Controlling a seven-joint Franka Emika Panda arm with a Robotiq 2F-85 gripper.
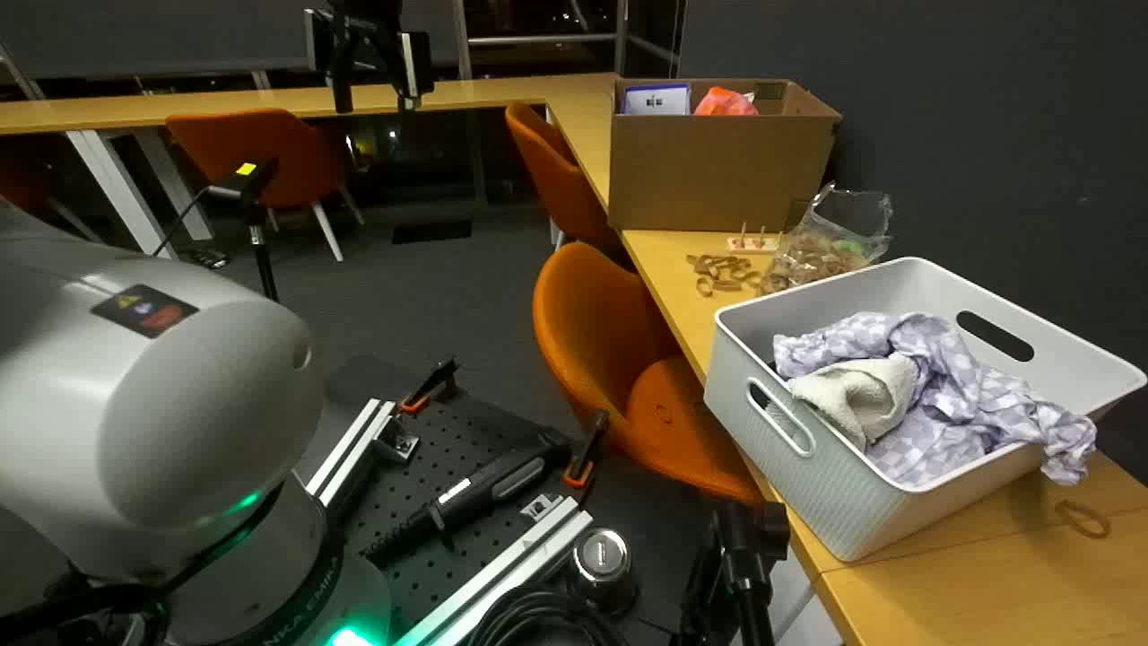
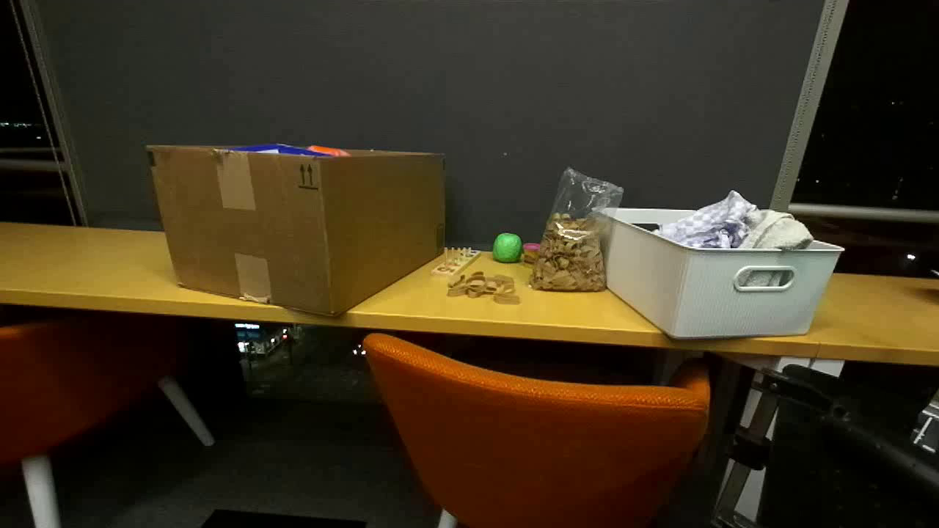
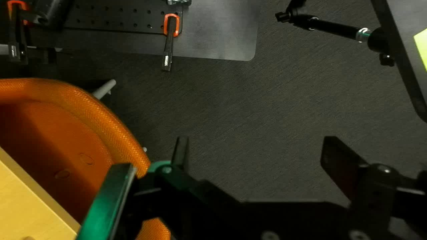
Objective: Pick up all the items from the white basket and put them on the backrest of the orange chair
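On the counter [image 1: 951, 583], the white basket [image 1: 812, 489] holds a checked cloth [image 1: 964, 395] and a cream towel [image 1: 856, 395], while the gripper [image 3: 255, 146] hangs, jaws wide apart.

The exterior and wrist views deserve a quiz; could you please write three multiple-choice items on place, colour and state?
1. Where is the clear bag?
A. between the cardboard box and white basket
B. inside the box
C. inside the basket

2. What colour is the ball-like thing nearby?
A. blue
B. red
C. green

3. In the wrist view, the claw is:
A. shut
B. open
C. hidden

1A: an exterior view shows box and basket flanking it.
2C: it shows green there.
3B: its fingers stand apart, floor showing between.
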